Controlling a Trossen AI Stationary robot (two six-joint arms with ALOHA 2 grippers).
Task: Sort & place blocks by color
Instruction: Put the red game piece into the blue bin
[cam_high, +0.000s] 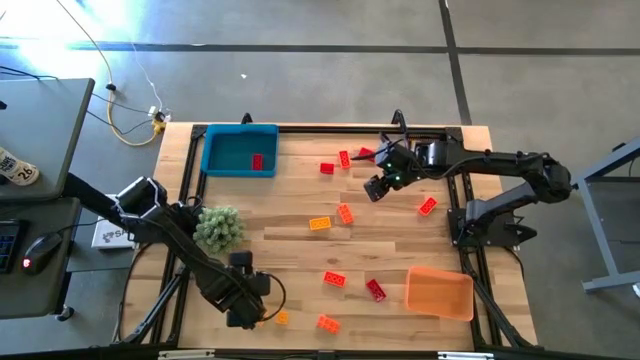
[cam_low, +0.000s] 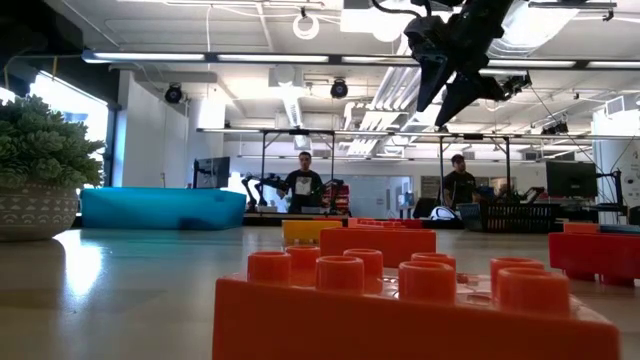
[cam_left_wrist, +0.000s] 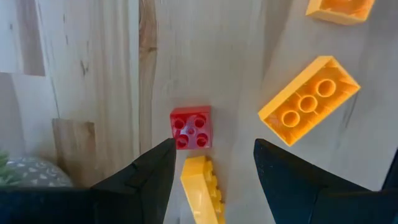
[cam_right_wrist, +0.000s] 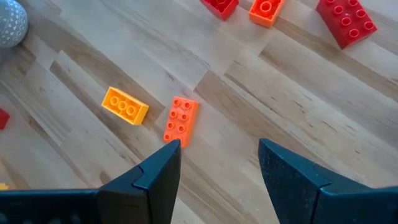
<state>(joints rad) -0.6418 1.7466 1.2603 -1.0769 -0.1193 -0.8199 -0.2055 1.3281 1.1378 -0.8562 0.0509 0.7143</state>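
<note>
Several small studded blocks in red, orange and yellow lie scattered flat on the wooden table (cam_high: 300, 250). My left gripper (cam_high: 250, 310) is at the near left, pointing down and open. In the left wrist view a yellow block (cam_left_wrist: 202, 186) lies between the fingers of my left gripper (cam_left_wrist: 211, 168), untouched, with a small red block (cam_left_wrist: 191, 127) just beyond it. My right gripper (cam_high: 380, 185) hangs open above the far middle of the table, over an orange block (cam_right_wrist: 181, 120) and a yellow block (cam_right_wrist: 125, 105). It holds nothing.
A blue tray (cam_high: 240, 150) with one red block (cam_high: 257, 161) stands at the far left. An orange tray (cam_high: 438, 292) stands at the near right. A green spiky plant ball (cam_high: 218, 227) sits close to the left arm. In the low view an orange block (cam_low: 415, 310) fills the foreground.
</note>
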